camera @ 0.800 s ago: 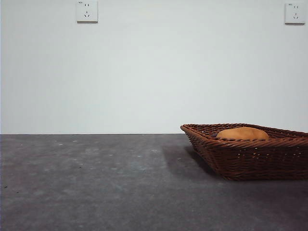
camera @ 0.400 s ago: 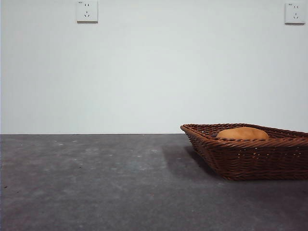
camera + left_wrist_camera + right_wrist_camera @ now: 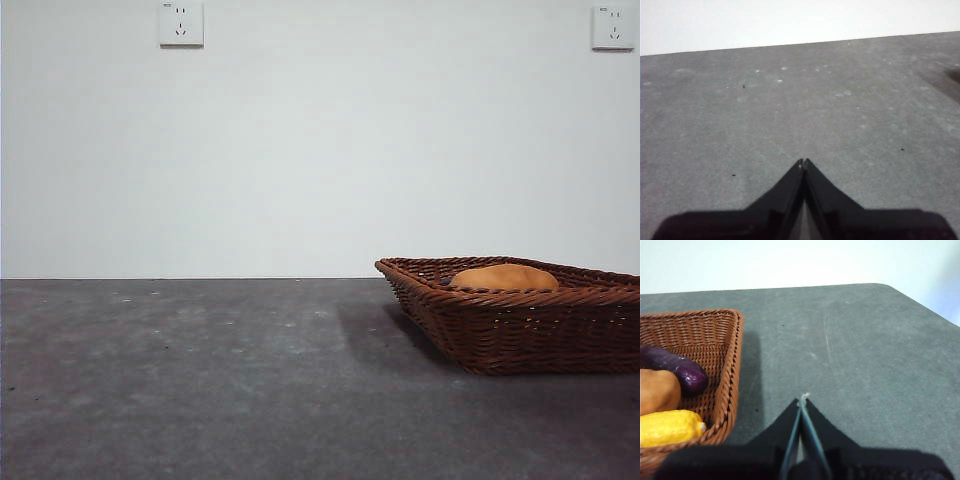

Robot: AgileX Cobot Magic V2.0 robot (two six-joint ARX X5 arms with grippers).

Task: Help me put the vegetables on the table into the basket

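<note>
1. All three veggies are sitting in the wicker basket [image 3: 725, 365] on the dark grey tabletop [image 3: 200, 380]: the purple eggplant [image 3: 675, 371], the orange-brown potato [image 3: 657, 390] and the yellow corn cob [image 3: 670, 427], packed side by side.
2. From the front, only the potato pokes above the basket's rim.
3. The right gripper [image 3: 802, 399] hovers over bare tabletop just beside the basket, jaws pressed together, holding nothing.
4. The left gripper [image 3: 803, 162] is the same deal, pinched closed and empty, well apart from the basket.
</note>
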